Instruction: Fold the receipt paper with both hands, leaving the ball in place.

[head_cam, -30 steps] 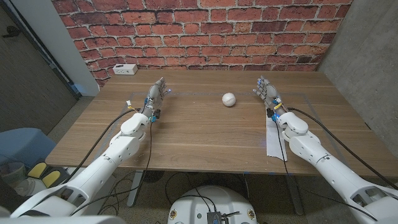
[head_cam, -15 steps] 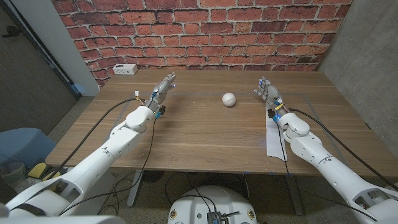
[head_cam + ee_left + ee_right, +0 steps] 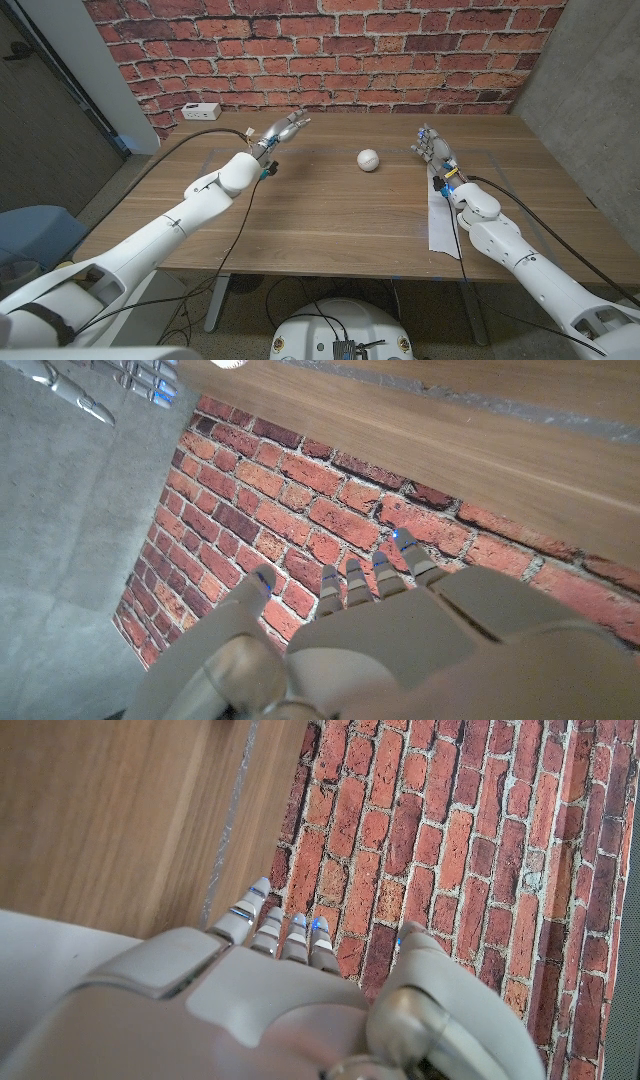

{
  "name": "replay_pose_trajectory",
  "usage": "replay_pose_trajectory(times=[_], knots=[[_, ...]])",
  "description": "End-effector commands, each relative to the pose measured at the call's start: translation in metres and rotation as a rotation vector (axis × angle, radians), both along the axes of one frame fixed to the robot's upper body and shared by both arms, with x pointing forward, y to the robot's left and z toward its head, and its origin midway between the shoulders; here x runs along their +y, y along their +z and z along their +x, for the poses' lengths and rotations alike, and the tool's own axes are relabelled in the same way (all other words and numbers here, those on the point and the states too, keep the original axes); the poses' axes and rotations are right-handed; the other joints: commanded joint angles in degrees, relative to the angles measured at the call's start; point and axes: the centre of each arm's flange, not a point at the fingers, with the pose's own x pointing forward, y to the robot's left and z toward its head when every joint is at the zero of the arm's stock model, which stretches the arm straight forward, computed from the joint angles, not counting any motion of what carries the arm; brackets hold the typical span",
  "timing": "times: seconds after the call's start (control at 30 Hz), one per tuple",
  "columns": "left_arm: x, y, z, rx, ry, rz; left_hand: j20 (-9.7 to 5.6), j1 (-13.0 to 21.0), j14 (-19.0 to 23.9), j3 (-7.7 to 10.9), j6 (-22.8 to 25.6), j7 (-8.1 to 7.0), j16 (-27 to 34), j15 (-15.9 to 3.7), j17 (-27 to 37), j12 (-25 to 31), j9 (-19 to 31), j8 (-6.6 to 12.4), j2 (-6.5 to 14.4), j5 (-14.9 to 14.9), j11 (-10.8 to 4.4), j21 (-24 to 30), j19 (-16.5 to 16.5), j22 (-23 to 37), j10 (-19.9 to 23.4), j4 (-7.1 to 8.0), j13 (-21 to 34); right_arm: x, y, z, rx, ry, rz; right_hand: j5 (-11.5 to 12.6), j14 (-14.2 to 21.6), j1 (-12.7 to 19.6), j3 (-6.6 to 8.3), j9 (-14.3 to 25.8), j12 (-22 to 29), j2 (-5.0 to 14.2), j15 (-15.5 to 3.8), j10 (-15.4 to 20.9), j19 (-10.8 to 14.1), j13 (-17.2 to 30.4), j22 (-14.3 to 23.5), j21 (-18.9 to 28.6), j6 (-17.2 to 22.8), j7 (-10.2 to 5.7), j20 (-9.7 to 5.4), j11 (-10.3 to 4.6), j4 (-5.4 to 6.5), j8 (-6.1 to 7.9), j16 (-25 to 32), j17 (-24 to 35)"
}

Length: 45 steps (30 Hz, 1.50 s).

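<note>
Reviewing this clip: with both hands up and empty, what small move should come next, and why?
Probably the left robot hand should reach on rightward toward the receipt paper, which lies under the right forearm near the table's front edge, untouched and unfolded. The left robot hand is raised far across the table, and the ball sits between them, clear of the paper.

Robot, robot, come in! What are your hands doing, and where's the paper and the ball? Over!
Left hand and right hand open, holding nothing. Receipt paper unfolded, under right forearm. Ball between the hands.

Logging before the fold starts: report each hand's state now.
Left hand: open, holding nothing, raised above the table.
Right hand: open, holding nothing, receipt paper untouched.
</note>
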Motion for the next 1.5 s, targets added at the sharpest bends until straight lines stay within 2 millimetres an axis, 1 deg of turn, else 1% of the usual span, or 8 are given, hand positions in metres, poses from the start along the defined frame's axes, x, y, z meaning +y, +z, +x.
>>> replay_pose_trajectory(times=[0.03,0.47,0.57,0.7,0.97,1.27,1.4,1.5], knots=[[-0.043,0.026,-0.01,-0.107,0.044,0.297,0.11,0.1,0.5,0.1,0.5,-0.24,0.2,-0.14,0.2,0.3,0.3,0.42,0.6,-0.2,-0.35,0.3,0.5,0.2,0.4,-0.36,0.2,-0.004,-0.002,-0.003,-0.006,-0.005,0.011,0.1,0.3,0.5,0.18,0.3,0.4,-0.39,0.68,0.2,0.1,0.3,0.1,0.4,0.3,-0.5,0.32,0.21,-0.15,0.33,0.4,0.2],[-0.089,0.037,-0.015,-0.178,0.017,0.55,0.04,0.2,0.4,0.15,0.7,-0.89,-0.2,-0.99,0.2,0.1,0.4,0.02,0.5,-0.3,-0.75,0.1,0.7,0.2,0.9,-0.54,0.2,-0.005,0.001,-0.007,-0.024,-0.001,-0.002,0.0,0.4,0.8,0.38,0.3,0.4,-0.4,0.71,0.3,0.2,0.3,0.1,0.4,0.4,-0.57,0.46,0.35,-0.5,0.36,0.4,0.1],[-0.1,0.04,-0.016,-0.193,-0.002,0.602,-0.1,0.2,0.5,0.15,0.8,-1.04,-0.3,-1.09,0.2,0.1,0.4,-0.05,0.5,-0.3,-1.29,0.1,0.9,0.2,1.0,-0.56,0.2,-0.005,0.003,-0.008,-0.03,0.001,-0.007,0.0,0.5,0.9,0.42,0.3,0.4,-0.39,0.79,0.3,0.2,0.3,0.1,0.4,0.4,-0.59,0.45,0.41,-0.57,0.37,0.4,0.1],[-0.115,0.042,-0.019,-0.228,-0.022,0.671,0.03,0.0,1.4,0.23,1.5,-1.43,0.0,-1.32,0.4,0.1,0.4,-0.04,0.8,-0.3,-1.05,0.1,1.4,0.2,1.5,-0.29,0.2,-0.005,0.002,-0.009,-0.03,0.0,-0.009,0.0,0.5,0.9,0.45,0.3,0.4,-0.39,0.78,0.3,0.2,0.3,0.1,0.4,0.4,-0.61,0.45,0.46,-0.63,0.36,0.3,0.1],[-0.14,0.044,-0.023,-0.261,-0.088,0.78,0.73,0.4,2.7,1.85,3.2,-1.27,0.1,-1.96,0.6,0.1,0.5,-0.06,3.6,0.0,-2.0,0.3,2.5,0.4,3.2,1.17,0.2,-0.006,0.002,-0.014,-0.037,-0.005,-0.01,-0.1,0.5,1.0,0.55,0.3,0.4,-0.39,0.76,0.3,0.2,0.3,0.1,0.4,0.5,-0.57,0.46,0.31,-0.79,0.37,0.3,0.1],[-0.163,0.043,-0.027,-0.282,-0.162,0.866,0.64,1.3,3.6,3.35,4.0,-1.25,0.2,-2.25,0.6,-0.2,0.5,-0.07,4.1,0.1,-2.58,0.3,2.8,0.4,3.5,1.58,0.2,-0.008,0.001,-0.019,-0.048,-0.014,-0.017,-0.1,0.5,1.0,0.62,0.3,0.4,-0.39,0.76,0.3,0.2,0.3,0.1,0.4,0.5,-0.58,0.47,0.27,-0.92,0.37,0.3,0.2],[-0.176,0.043,-0.029,-0.292,-0.184,0.925,0.65,1.8,3.7,4.13,4.5,-1.29,0.1,-2.86,0.6,-0.2,0.6,-0.11,4.2,0.1,-2.21,0.4,2.9,0.5,3.8,1.78,0.3,-0.007,0.003,-0.022,-0.056,-0.02,-0.029,-0.2,0.5,1.0,0.65,0.3,0.4,-0.39,0.74,0.3,0.2,0.3,0.1,0.4,0.5,-0.6,0.47,0.26,-0.97,0.36,0.3,0.2],[-0.184,0.043,-0.029,-0.29,-0.209,0.955,0.58,2.1,3.7,4.46,4.5,-1.24,0.1,-2.97,0.6,-0.3,0.6,-0.16,4.2,0.1,-2.49,0.4,3.0,0.5,3.8,1.86,0.3,-0.006,0.005,-0.023,-0.061,-0.022,-0.046,-0.2,0.5,1.0,0.68,0.3,0.4,-0.39,0.68,0.4,0.2,0.3,0.1,0.4,0.6,-0.58,0.45,0.36,-1.0,0.37,0.2,0.2]])
